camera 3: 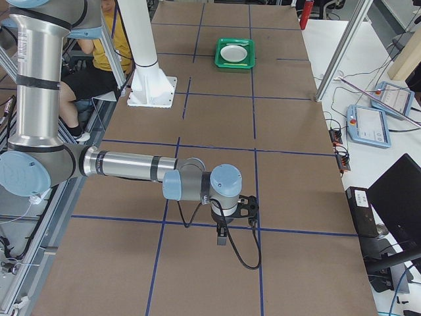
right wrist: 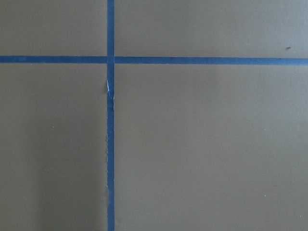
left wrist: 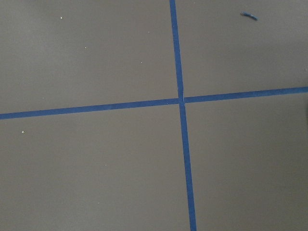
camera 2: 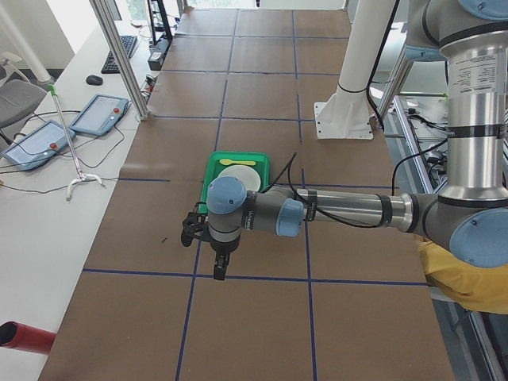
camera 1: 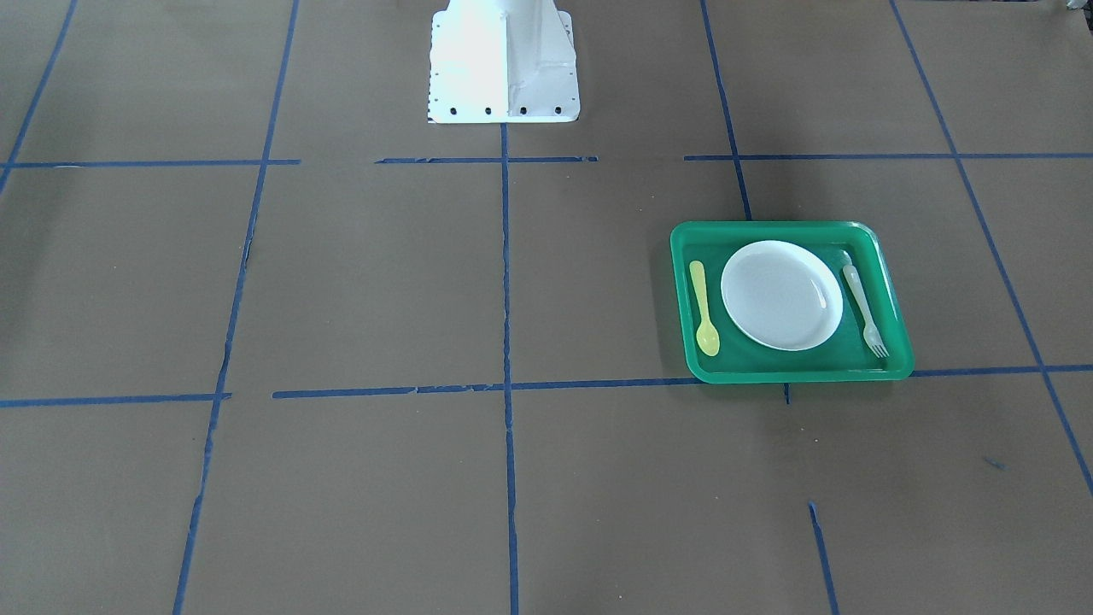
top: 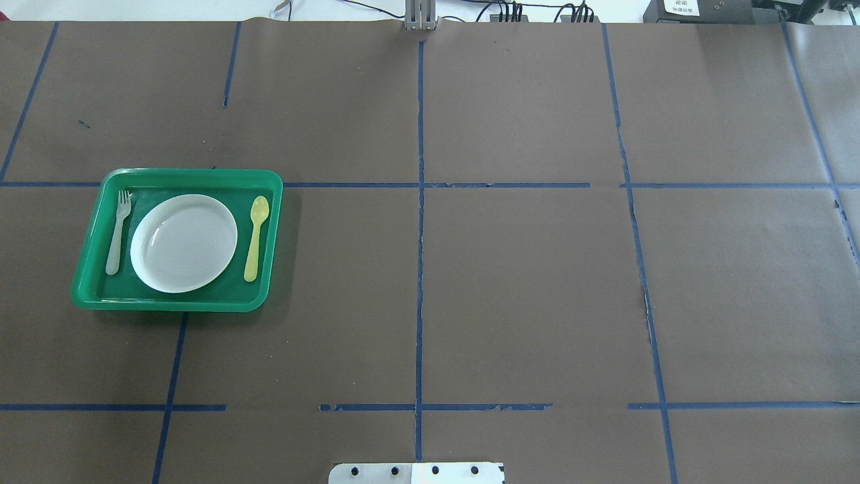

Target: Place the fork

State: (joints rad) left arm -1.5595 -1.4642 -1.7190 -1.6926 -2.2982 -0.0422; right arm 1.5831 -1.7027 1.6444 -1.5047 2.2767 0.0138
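The pale whitish fork (camera 1: 864,309) lies flat in the green tray (camera 1: 790,374), beside the white plate (camera 1: 781,295); it also shows in the overhead view (top: 118,232). The yellow spoon (camera 1: 704,309) lies on the plate's other side. My left gripper (camera 2: 191,230) shows only in the exterior left view, above bare table clear of the tray (camera 2: 209,171); I cannot tell if it is open or shut. My right gripper (camera 3: 249,207) shows only in the exterior right view, far from the tray (camera 3: 235,64); I cannot tell its state. Both wrist views show only table and tape.
Brown paper with blue tape lines (top: 420,269) covers the table. The white robot base (camera 1: 502,64) stands at the table's robot side. Aluminium posts (camera 2: 119,55) and operator tablets (camera 2: 99,113) stand beyond the far edge. A person in yellow (camera 3: 118,33) sits behind the robot.
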